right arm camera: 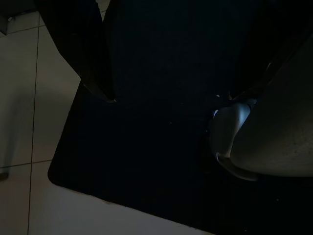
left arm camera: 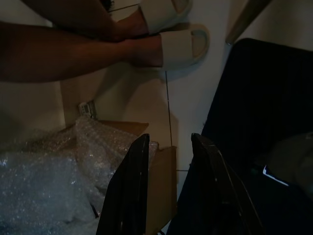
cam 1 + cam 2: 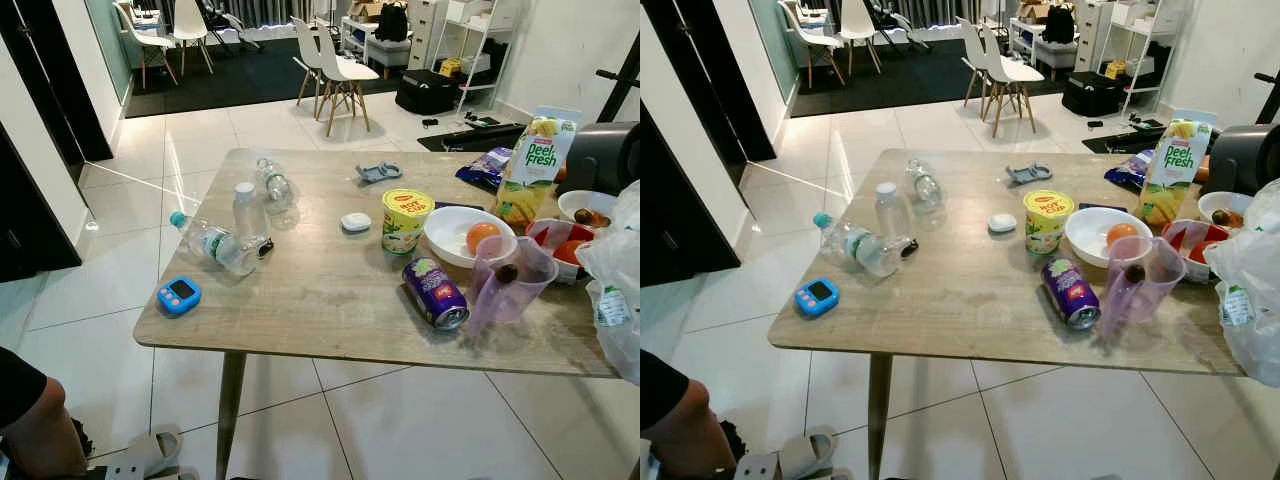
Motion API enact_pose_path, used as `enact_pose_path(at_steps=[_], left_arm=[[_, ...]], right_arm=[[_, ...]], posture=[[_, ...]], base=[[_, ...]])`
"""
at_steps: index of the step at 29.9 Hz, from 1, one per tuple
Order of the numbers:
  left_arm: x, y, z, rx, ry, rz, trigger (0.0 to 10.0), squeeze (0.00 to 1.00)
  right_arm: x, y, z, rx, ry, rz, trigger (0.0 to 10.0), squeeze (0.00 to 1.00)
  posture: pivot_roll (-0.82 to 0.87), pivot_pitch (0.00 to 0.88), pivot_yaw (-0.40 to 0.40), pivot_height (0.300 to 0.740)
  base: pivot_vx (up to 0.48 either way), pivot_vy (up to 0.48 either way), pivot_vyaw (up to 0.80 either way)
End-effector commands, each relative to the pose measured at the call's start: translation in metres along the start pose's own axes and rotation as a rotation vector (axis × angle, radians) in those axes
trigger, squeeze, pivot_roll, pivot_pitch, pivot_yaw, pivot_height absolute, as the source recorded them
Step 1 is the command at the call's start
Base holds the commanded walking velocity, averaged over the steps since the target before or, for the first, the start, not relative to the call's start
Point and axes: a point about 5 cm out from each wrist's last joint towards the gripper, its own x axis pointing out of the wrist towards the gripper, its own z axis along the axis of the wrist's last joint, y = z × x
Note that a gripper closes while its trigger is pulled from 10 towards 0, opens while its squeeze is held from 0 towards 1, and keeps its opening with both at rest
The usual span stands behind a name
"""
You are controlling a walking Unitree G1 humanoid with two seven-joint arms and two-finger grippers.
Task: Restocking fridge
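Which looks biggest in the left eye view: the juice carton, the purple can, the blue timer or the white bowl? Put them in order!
1. Juice carton, though it stands farthest back.
2. White bowl and purple can: they look close in size, and the can lies nearer the camera, so I won't rank them.
3. Blue timer, clearly smallest.

Eye views are bright and sharp, with a glare streak on the floor tiles (image 3: 150,175) at 10 o'clock. Both wrist views are dim, the right nearly black.
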Motion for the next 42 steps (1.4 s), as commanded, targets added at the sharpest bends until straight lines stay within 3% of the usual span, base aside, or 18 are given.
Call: enact_pose_path(at_steps=[1,5,6,8,13,15,18,20,21,31,36,38,39,41,42], left_arm=[[0.0,0.017,0.003,-0.05,-0.015,0.079,10.0,0.0],[0.001,0.029,0.008,-0.076,-0.028,0.134,10.0,0.0],[0.001,0.04,0.014,-0.101,-0.05,0.187,10.0,0.0],[0.001,0.047,0.019,-0.118,-0.064,0.214,10.0,0.0],[0.0,0.074,0.05,-0.173,-0.175,0.305,10.0,0.0],[-0.001,0.077,0.055,-0.179,-0.192,0.311,10.0,0.0],[-0.003,0.09,0.083,-0.191,-0.288,0.332,10.0,0.0],[-0.004,0.092,0.089,-0.188,-0.308,0.336,10.0,0.0],[-0.007,0.101,0.106,-0.207,-0.367,0.363,10.0,0.0],[-0.028,0.137,0.161,-0.293,-0.577,0.49,10.0,0.0],[-0.035,0.146,0.176,-0.302,-0.638,0.514,10.0,0.0],[-0.045,0.151,0.197,-0.286,-0.717,0.519,10.0,0.0],[-0.045,0.151,0.197,-0.286,-0.717,0.519,10.0,0.0],[-0.056,0.152,0.223,-0.306,-0.829,0.472,10.0,0.0],[-0.056,0.152,0.223,-0.306,-0.829,0.472,10.0,0.0]], right_arm=[[0.0,0.002,-0.002,0.0,0.012,0.006,10.0,0.0],[0.0,0.002,-0.002,-0.001,0.013,0.007,10.0,0.0],[0.0,0.002,-0.002,-0.003,0.013,0.007,10.0,0.0],[0.0,0.002,-0.002,-0.004,0.013,0.007,10.0,0.0],[0.0,0.001,-0.001,-0.009,0.011,0.006,10.0,0.0],[0.0,0.001,0.0,-0.01,0.01,0.006,10.0,0.0],[0.0,0.002,0.0,-0.01,0.009,0.008,10.0,0.0],[0.0,0.002,0.0,-0.01,0.009,0.008,10.0,0.0],[0.0,0.003,0.0,-0.008,0.01,0.01,10.0,0.0],[0.0,0.004,-0.003,0.0,0.018,0.011,10.0,0.0],[0.0,0.004,-0.004,0.001,0.02,0.01,10.0,0.0],[0.0,0.004,-0.004,0.001,0.02,0.01,10.0,0.0],[0.0,0.004,-0.004,0.001,0.02,0.01,10.0,0.0],[0.0,0.004,-0.003,-0.001,0.018,0.011,10.0,0.0],[0.0,0.004,-0.003,-0.001,0.018,0.011,10.0,0.0]], posture=[[0.12,0.0,0.003,0.74],[0.12,0.0,0.002,0.74],[0.12,0.0,0.003,0.74],[0.12,0.0,0.002,0.74],[0.13,0.0,0.002,0.74],[0.13,0.0,0.002,0.74],[0.13,0.0,0.004,0.74],[0.13,0.0,0.006,0.74],[0.13,0.0,0.009,0.74],[0.13,0.0,0.013,0.74],[0.13,0.0,0.013,0.74],[0.13,0.0,0.013,0.74],[0.13,0.0,0.013,0.74],[0.13,0.0,0.011,0.74],[0.13,0.0,0.011,0.74]], base=[[0.0,0.0,0.0],[0.0,0.0,0.0],[0.0,0.0,0.0],[0.0,0.0,0.0],[0.0,0.0,0.0],[0.0,0.0,0.0],[0.0,0.0,0.0],[0.0,0.0,0.0],[0.0,0.0,0.0],[0.0,0.0,0.0],[0.0,0.0,0.0],[0.0,0.0,0.0],[0.0,0.0,0.0],[0.0,0.0,0.0],[0.0,0.0,0.0]])
